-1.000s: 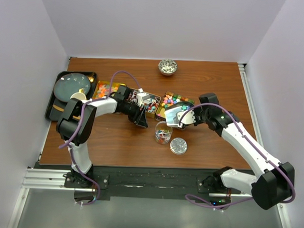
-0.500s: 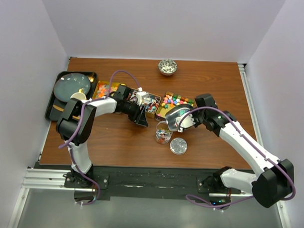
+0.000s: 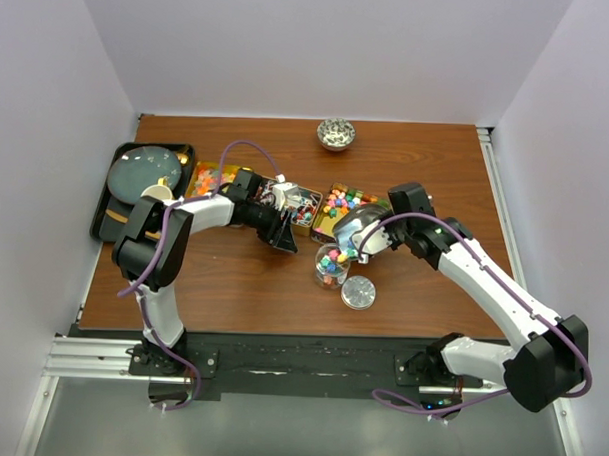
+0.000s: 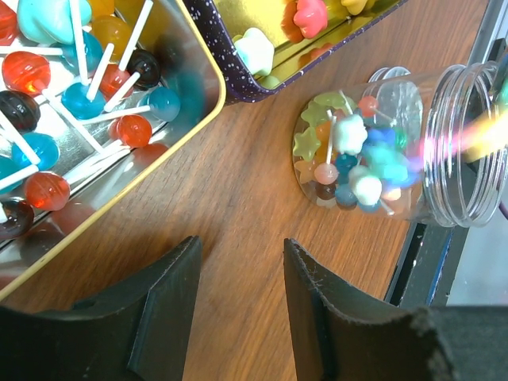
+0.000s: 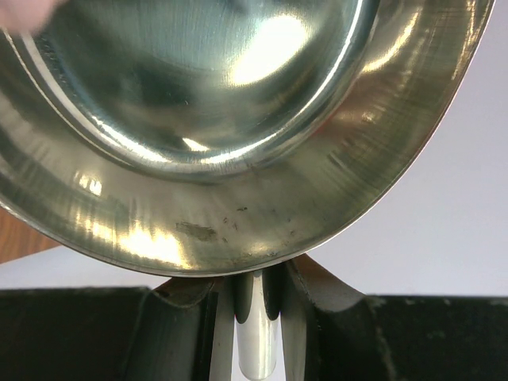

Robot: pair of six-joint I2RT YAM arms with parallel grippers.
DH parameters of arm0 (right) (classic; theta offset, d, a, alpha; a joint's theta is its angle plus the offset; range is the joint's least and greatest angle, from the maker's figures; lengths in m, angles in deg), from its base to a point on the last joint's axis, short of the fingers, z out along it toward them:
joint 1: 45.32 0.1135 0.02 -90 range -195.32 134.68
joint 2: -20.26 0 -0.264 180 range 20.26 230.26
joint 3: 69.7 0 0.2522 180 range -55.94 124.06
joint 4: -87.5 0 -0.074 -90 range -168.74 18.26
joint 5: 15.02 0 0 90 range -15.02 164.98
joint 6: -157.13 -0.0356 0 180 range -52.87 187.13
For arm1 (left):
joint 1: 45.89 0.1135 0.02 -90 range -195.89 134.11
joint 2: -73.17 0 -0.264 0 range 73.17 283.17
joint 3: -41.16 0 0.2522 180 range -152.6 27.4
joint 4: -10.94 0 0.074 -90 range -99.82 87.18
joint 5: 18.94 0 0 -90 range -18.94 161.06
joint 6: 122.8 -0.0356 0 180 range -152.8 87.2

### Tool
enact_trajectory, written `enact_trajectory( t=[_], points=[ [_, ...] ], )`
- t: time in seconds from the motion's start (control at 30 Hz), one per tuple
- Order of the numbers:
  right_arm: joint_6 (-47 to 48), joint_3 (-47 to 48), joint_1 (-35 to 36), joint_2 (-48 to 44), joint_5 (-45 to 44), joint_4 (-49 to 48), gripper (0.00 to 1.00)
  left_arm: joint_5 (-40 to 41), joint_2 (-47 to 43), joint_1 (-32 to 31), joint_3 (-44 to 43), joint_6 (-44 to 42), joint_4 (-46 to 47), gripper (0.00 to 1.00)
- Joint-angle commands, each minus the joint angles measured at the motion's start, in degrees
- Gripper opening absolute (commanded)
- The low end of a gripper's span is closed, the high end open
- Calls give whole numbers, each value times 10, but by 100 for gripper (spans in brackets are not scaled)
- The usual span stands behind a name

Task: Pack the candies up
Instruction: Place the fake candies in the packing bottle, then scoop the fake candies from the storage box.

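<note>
The right end effector [image 5: 254, 305] is pressed tight on the handle of a steel scoop [image 3: 352, 234]. The scoop tilts over the mouth of a clear jar [image 3: 329, 273] standing on the wooden surface [image 3: 436, 173]. Candies [image 3: 330, 261] of mixed colours heap at the jar's mouth, and more lie in the open tin [image 3: 325, 219] just behind it. The jar's lid [image 3: 358, 292] lies just beside it. The left end effector [image 4: 242, 254] hovers spread and empty above the surface, near the jar and a tin of lollipops [image 4: 202, 75].
</note>
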Motion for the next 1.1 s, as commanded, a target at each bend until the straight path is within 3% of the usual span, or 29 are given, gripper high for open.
enact_trajectory(
  t=[0.0,0.47,0.57,0.6,0.8,1.07],
  points=[
    [36,24,5,-6,-26,-6,0,-20,5,4,-17,7,22,51],
    [67,48,9,-19,-9,6,0,-28,6,4,-19,6,25,51],
    [1,108,9,13,-6,39,0,-30,3,4,-17,22,25,51],
    [-61,134,10,31,-8,57,0,-30,2,4,-16,22,27,51],
    [-287,327,-1,181,-25,237,0,-30,-2,4,-13,24,29,51],
    [-375,368,-11,257,-47,370,0,-29,-10,3,-6,26,30,50]
  ],
)
